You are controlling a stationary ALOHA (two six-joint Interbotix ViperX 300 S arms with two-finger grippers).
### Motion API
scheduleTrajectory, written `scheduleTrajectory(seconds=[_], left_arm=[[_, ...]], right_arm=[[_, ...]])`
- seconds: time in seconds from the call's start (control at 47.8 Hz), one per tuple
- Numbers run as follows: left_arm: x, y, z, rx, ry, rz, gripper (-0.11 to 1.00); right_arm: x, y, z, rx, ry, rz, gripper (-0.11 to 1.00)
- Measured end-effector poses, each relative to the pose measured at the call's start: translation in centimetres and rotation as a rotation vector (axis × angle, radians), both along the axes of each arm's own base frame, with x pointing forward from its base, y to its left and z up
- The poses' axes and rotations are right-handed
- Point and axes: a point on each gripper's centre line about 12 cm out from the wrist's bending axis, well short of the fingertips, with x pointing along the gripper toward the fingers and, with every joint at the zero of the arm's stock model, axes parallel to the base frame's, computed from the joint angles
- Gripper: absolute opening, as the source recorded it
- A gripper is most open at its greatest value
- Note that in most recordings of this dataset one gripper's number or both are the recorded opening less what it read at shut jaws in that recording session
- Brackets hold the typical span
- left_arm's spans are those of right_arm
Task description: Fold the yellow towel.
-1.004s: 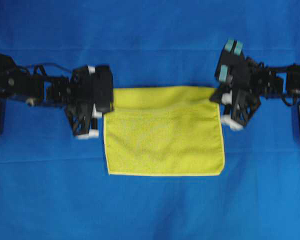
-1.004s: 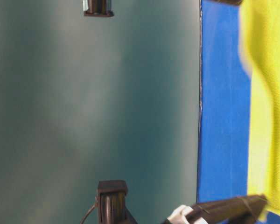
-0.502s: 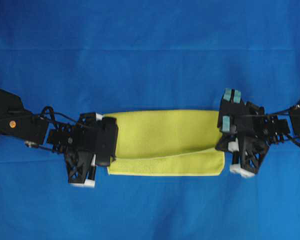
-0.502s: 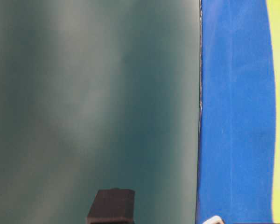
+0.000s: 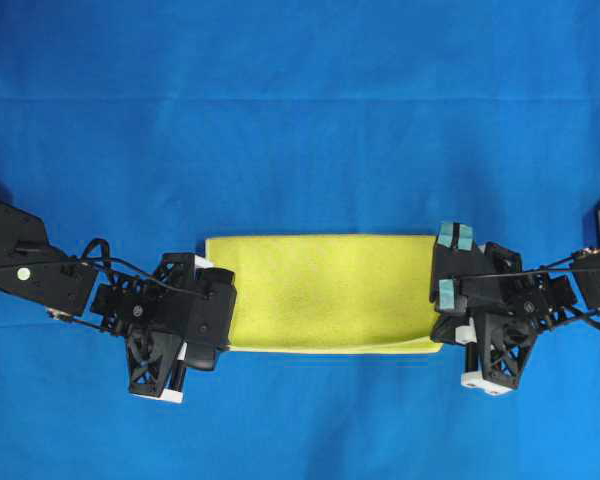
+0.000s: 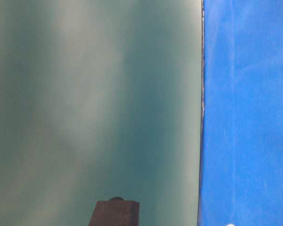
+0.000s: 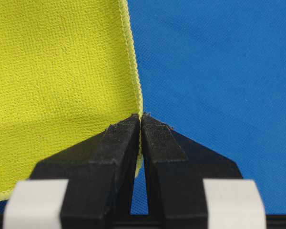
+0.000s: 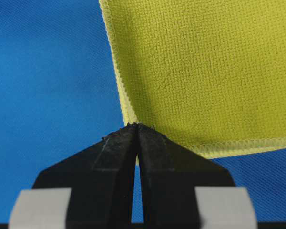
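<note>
i had my left claw [image 7: 141, 117] pinched tight on the hem of the yellow towel [image 5: 325, 290] at its left edge, and my right claw [image 8: 136, 126] clamped the same way on the hem near its right-hand corner, so that both ends came over together and the fold lay square. the towel sat doubled as a flat band in the middle of the blue cloth [image 5: 300, 110], its near edges almost matched, a thin lip of the under layer showing at the near right. bare blue lay wide on the far and near sides, so i judged there was room to let go and draw outward.
</note>
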Motion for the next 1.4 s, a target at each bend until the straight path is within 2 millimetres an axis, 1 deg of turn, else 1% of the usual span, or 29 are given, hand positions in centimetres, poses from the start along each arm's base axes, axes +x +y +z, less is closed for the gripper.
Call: scheduleTrajectory(seconds=[0.188,0.251,0.314,0.355,0.439,0.481,0.523,0.627,0.669,0.69,0.795,0.899,1.046,1.108,1.213,1.276,1.401], left_arm=[[0.0,0.0,0.0,0.001,0.0,-0.001,0.02],[0.0,0.0,0.0,0.0,-0.001,0.0,0.06],[0.0,0.0,0.0,0.001,0.0,-0.001,0.2],[0.0,0.0,0.0,0.001,0.0,-0.001,0.3],[0.1,0.0,0.1,0.002,0.001,-0.002,0.47],[0.1,0.0,0.3,0.002,-0.001,-0.002,0.54],[0.1,0.0,0.6,0.002,-0.001,-0.003,0.57],[0.1,0.0,1.6,0.006,-0.008,-0.011,0.55],[0.1,0.0,2.0,0.007,-0.013,-0.013,0.55],[0.1,0.0,2.2,0.006,-0.016,-0.013,0.55],[0.2,0.8,2.7,0.017,-0.029,-0.005,0.55],[0.7,3.0,2.8,0.046,-0.035,0.03,0.55],[0.8,6.3,2.4,0.101,-0.027,0.067,0.55],[0.7,7.7,2.2,0.112,-0.022,0.095,0.55],[0.5,9.3,1.7,0.129,-0.01,0.124,0.55],[0.2,10.0,1.4,0.134,-0.002,0.137,0.55],[-0.3,10.8,0.4,0.137,0.008,0.159,0.55]], right_arm=[[0.3,0.0,0.2,0.009,-0.023,-0.003,0.01],[0.4,0.1,0.3,0.012,-0.035,-0.003,0.01],[0.4,0.1,0.3,0.015,-0.042,-0.003,0.01],[0.5,0.2,0.4,0.017,-0.046,-0.003,0.01],[0.6,0.4,0.6,0.022,-0.054,0.001,0.02],[0.7,0.5,0.7,0.025,-0.056,0.001,0.08],[0.7,0.7,0.8,0.028,-0.058,0.005,0.2],[0.8,0.8,0.9,0.023,-0.05,0.009,0.53],[0.7,0.8,0.9,0.012,-0.038,0.015,0.62],[0.6,0.7,0.8,0.005,-0.031,0.019,0.63],[0.6,-0.6,0.6,-0.038,0.002,0.008,0.57],[0.9,-3.6,1.0,-0.078,0.005,-0.057,0.58],[1.2,-8.5,1.1,-0.143,0.004,-0.161,0.58],[1.3,-9.8,1.1,-0.169,0.003,-0.181,0.58],[1.1,-11.2,0.9,-0.199,0.01,-0.197,0.58],[1.0,-11.8,0.3,-0.208,0.029,-0.208,0.57],[0.8,-11.9,-0.8,-0.208,0.054,-0.205,0.57]])
